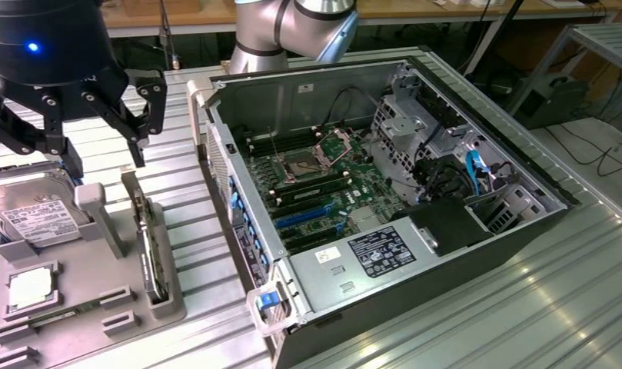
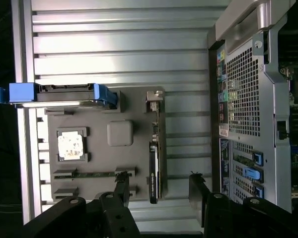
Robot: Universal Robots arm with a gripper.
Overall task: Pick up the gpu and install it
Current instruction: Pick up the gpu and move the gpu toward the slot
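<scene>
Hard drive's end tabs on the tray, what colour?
Blue tabs, clearest in the wrist view.

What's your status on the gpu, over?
Empty pincer open, hovering above the gpu. Card on edge in grey tray slot, not installed. Nothing in between.

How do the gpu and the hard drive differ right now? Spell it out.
The gpu stands on its edge in a slot; the hard drive also stands on its edge, label sideways. The gpu is thin and dark; the hard drive is boxy, silver, white-labelled. Both sit in the grey holder.
</scene>
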